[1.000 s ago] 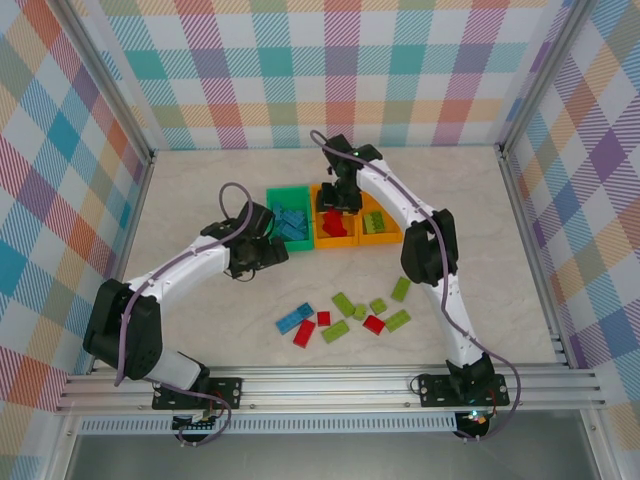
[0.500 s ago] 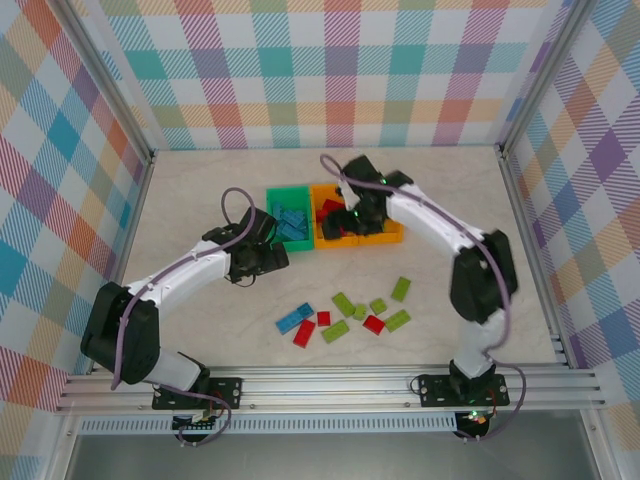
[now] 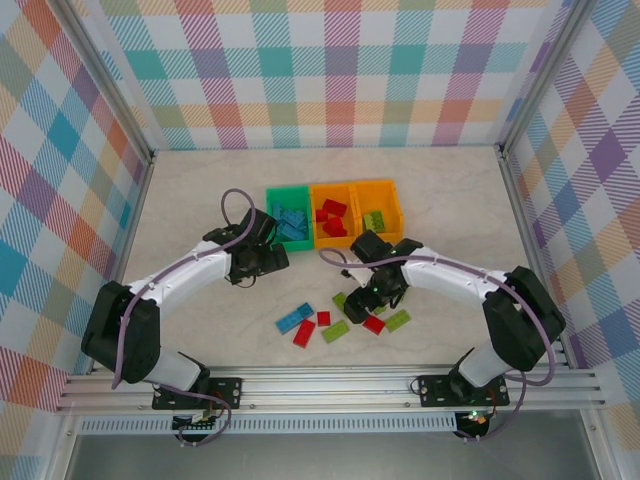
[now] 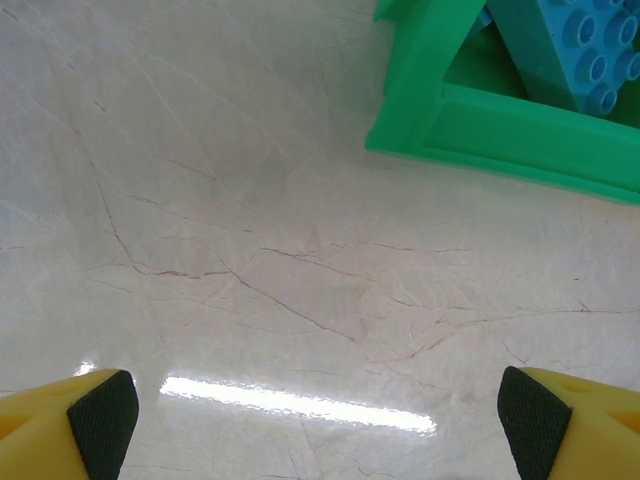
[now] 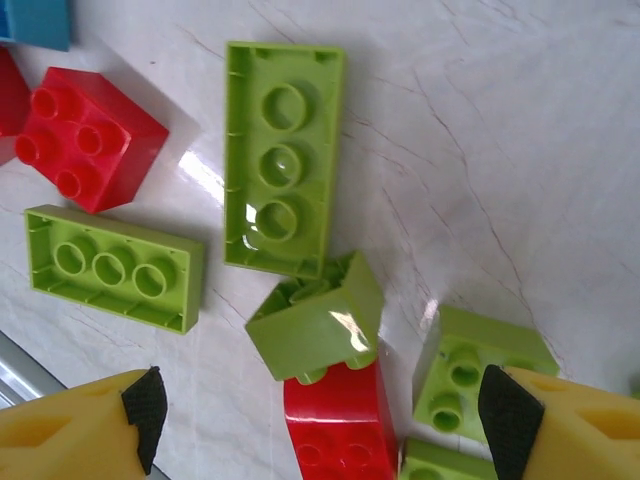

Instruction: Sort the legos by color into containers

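Right fingers [image 5: 70,425] relocated from over the orange bins to the loose legos [image 3: 335,331] at mid-front, spread apart above lime and red pieces; left fingers [image 4: 50,430] unchanged, spread apart over bare table [image 4: 250,250] just beside green bin [image 3: 290,188]. Green bin: blue legos [image 3: 292,222]; middle orange bin [image 3: 333,187]: red legos [image 3: 333,218]; right orange bin [image 3: 376,184]: lime legos [image 3: 374,220]. Marbled table, plaid walls [image 3: 340,70]; open table left, right and behind the bins.
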Motion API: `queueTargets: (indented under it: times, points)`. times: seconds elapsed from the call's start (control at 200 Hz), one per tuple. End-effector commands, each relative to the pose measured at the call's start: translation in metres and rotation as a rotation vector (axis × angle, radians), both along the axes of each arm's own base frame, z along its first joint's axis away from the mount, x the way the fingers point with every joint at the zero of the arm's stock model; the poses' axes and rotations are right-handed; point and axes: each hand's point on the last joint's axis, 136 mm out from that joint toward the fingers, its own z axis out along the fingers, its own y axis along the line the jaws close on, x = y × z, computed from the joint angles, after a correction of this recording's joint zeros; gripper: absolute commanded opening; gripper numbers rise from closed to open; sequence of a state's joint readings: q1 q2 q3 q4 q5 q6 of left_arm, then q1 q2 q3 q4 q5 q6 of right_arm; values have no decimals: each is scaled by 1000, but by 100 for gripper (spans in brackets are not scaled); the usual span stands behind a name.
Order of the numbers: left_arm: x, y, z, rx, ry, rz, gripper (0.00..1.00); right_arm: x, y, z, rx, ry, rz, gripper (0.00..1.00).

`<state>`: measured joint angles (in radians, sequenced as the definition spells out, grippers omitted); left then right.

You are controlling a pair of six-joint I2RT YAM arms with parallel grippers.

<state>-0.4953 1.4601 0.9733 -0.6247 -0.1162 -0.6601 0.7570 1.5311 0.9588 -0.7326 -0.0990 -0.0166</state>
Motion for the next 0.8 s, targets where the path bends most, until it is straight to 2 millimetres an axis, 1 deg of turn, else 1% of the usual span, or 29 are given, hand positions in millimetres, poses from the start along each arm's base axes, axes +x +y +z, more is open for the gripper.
queueTargets:
  times: [0.0,0.1,0.205,0.24,0.35,0.59,0.795]
  points:
    - [4,-3,2,-9,2,13,95,9,13,3,11,-49,49,82]
    - [3,-3,3,-13,1,21,95,9,17,0,0,-54,81,81]
    - [2,-2,3,-11,-1,27,95,3,11,-8,-57,-38,112,80]
    - [2,-1,3,-11,-2,29,95,1,9,-10,-68,-42,152,80]
    - [2,-1,2,-9,1,30,95,1,6,-13,-86,-46,161,79]
    - [4,-3,1,-10,7,29,95,5,20,-16,-72,-38,197,72]
    - [2,1,2,3,3,35,95,-3,18,-26,-115,-9,243,68]
